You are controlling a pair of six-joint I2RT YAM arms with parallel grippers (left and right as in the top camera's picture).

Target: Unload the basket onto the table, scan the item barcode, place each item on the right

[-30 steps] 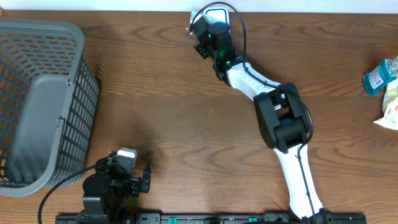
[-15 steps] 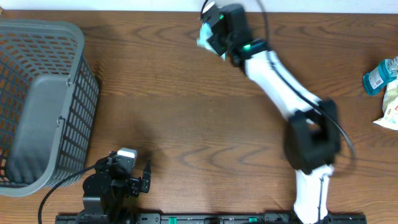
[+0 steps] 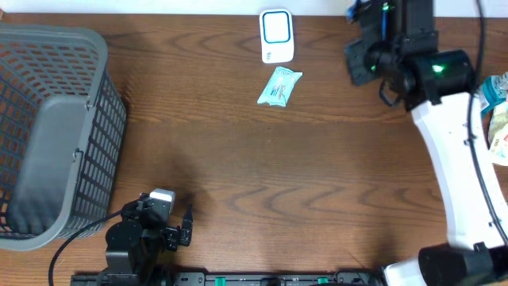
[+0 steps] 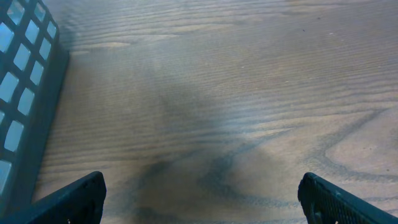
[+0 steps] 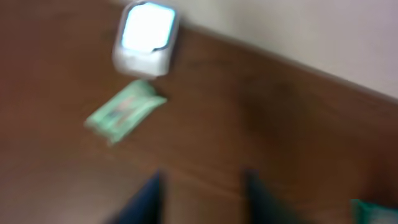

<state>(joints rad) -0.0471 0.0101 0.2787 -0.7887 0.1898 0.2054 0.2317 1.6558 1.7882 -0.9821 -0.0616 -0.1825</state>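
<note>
Green packet (image 3: 279,86): flat on the table (image 3: 238,167), just on the robot's side of the white scanner (image 3: 276,36), close to it but apart. Nothing is holding it!
Right tool (image 5: 199,196): its own view is blurred, but two dark fingers (image 5: 146,199) stand parted with bare wood between them. It grips nothing, and the packet and scanner lie ahead to its left.
Overhead only: the right arm (image 3: 452,135) is up at the far edge, right of the packet. There's a blue bottle (image 3: 486,94) at the right rim and a grey basket (image 3: 48,127) far left.
Left tool (image 4: 199,199): spread wide and empty, tips in the bottom corners of its view.
Left wrist view: just wood and the basket's wall.
</note>
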